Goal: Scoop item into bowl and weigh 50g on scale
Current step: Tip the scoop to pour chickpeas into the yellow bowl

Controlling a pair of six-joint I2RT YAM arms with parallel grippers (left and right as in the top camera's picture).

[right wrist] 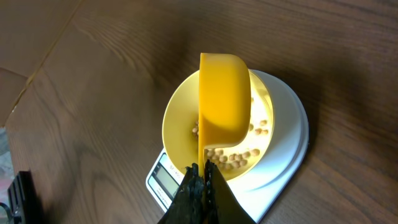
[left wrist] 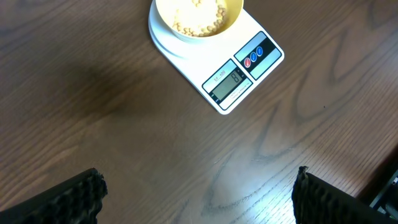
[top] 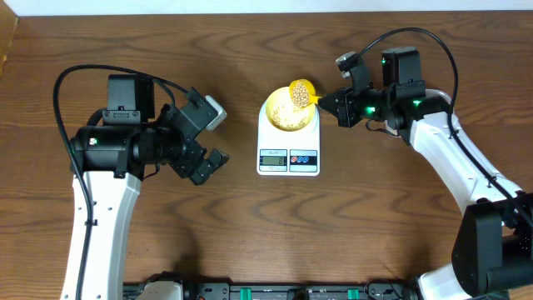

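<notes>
Right gripper point(right wrist: 202, 180) is pinched shut on the scoop point(right wrist: 224, 93), tipped over the bowl point(right wrist: 177, 121) sitting on the scale point(right wrist: 292, 137), left gripper point(top: 210, 165) is spread wide beside the scale, and I reckon a fast dump sends beans point(right wrist: 239, 155) past target or bouncing off the scale.

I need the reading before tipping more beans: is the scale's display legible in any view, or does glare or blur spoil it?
Overhead: the scale's display is too small to read. Left wrist: unobstructed, glare-free, but digits soft and slanted, not surely readable. Right wrist: dim, beside the right gripper clamping the scoop; the bowl glares bright.
</notes>
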